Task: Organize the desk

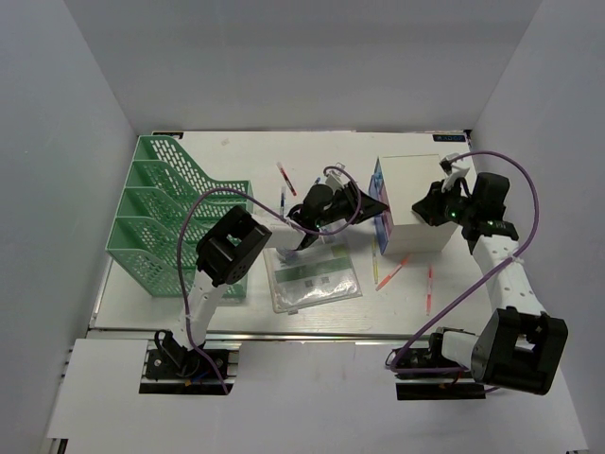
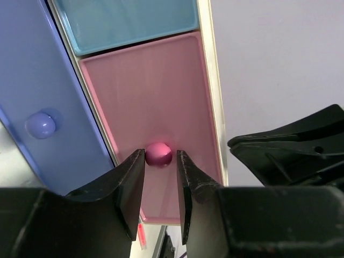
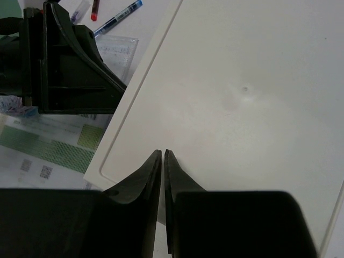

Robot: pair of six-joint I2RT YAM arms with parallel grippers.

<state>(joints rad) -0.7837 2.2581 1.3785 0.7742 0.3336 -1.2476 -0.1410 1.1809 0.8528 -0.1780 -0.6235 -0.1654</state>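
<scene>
The white desk (image 1: 473,303) holds a white drawer box (image 1: 416,194). My left gripper (image 1: 373,203) is at the box's front. In the left wrist view the left gripper (image 2: 160,153) has its fingers closed in on either side of the round knob (image 2: 159,156) of the pink drawer (image 2: 156,91), which looks pushed in. My right gripper (image 1: 427,206) is shut and empty. In the right wrist view the right gripper (image 3: 163,152) rests its tips on the box's white top (image 3: 242,97).
A green mesh file rack (image 1: 165,213) stands at the left. A plastic sleeve with paper (image 1: 312,279) lies in front of the box. Pens lie loose: a red one (image 1: 286,179), a blue one (image 1: 282,201) and pink ones (image 1: 392,272) (image 1: 429,288). A blue drawer (image 2: 32,80) adjoins the pink one.
</scene>
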